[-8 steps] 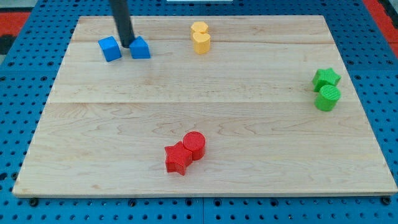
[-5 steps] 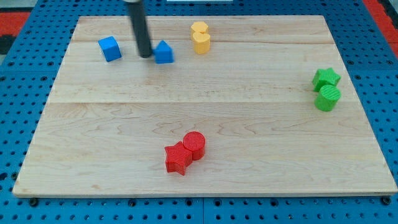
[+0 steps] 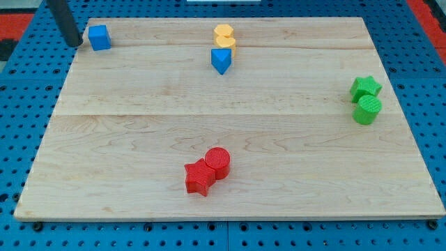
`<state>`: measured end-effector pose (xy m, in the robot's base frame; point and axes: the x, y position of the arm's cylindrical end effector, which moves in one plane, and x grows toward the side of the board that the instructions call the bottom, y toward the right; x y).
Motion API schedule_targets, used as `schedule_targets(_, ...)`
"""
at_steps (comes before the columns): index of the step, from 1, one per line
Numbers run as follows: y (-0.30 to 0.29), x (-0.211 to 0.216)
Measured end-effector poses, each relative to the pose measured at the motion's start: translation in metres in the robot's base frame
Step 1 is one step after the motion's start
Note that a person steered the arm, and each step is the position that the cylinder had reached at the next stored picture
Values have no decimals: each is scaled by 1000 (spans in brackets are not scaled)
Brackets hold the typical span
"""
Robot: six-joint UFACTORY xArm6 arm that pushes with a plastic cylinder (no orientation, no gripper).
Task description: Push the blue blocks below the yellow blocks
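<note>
Tip (image 3: 74,44) of the rod tool, a plain rod with nothing to open or close and nothing gripped, down at the worktop's (image 3: 230,160) top-left edge, just left of the blue cube (image 3: 99,37) without clear contact. Blue pointed block (image 3: 221,61) touching the lower of 2 yellow blocks (image 3: 224,38), directly below them. Well apart: 2 green blocks (image 3: 366,100) at the view's right, 2 red blocks (image 3: 208,171) near the bottom.
</note>
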<state>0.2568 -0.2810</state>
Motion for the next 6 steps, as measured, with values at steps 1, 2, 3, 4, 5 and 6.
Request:
schedule_targets(1, 9, -18)
schedule_targets(2, 85, 28)
schedule_targets(3, 203, 52)
schedule_targets(4, 209, 52)
schedule_targets(5, 237, 54)
schedule_targets(6, 295, 61)
